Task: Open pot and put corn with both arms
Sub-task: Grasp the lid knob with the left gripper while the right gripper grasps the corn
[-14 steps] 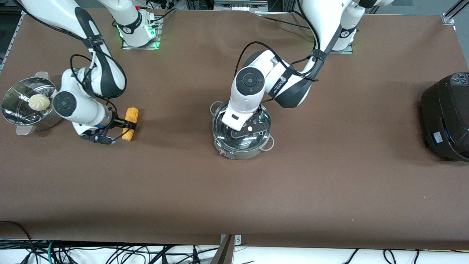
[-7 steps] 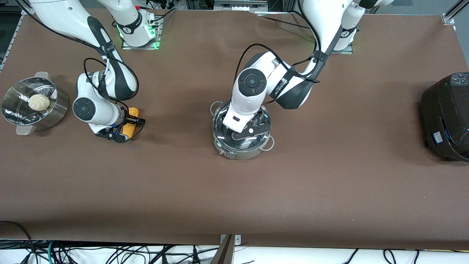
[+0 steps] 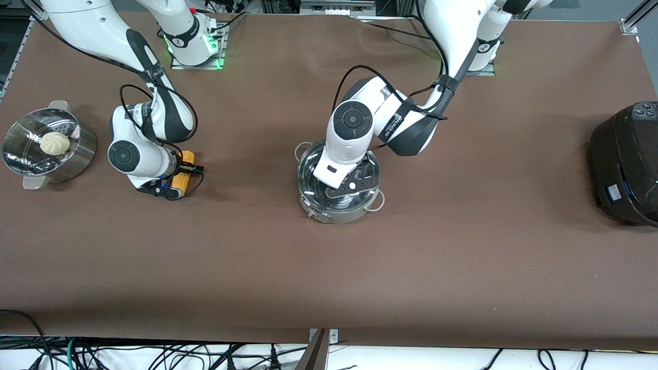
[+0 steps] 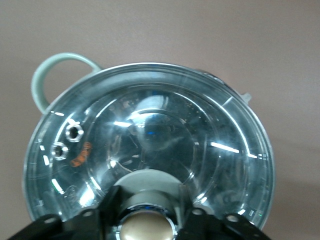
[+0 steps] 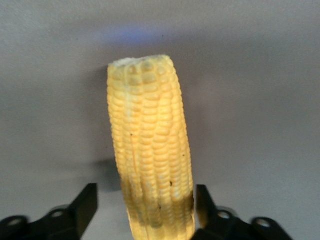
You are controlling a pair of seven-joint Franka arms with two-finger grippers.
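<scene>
1. The perforated steel steamer bowl [image 3: 49,149] with a round white bun [image 3: 54,142] in it stands on the brown surface [image 3: 462,246] at the right arm's end, well apart from the right pincer.
2. The right pincer [image 3: 182,179] sits low over the tapered yellow-orange corn cob [image 3: 184,171]. Its black fingers [image 5: 86,205] stand apart, one on each side of the cob with a gap showing on only one side. In the right wrist view the corn cob [image 5: 151,150] lies flat on the surface and runs lengthwise away from the pincer.
3. The left pincer [image 3: 345,186] is down on the shallow round shiny steel pot [image 3: 336,181], which stands near the middle of the surface. The pot's round glass lid [image 4: 150,150] is on, and the brass-coloured knob [image 4: 146,227] sits between the pincer's fingers [image 4: 105,217]; I cannot tell whether they are clamped on it.
4. The big black round cooker [image 3: 627,162] stands at the left arm's end, well apart from the left pincer.
</scene>
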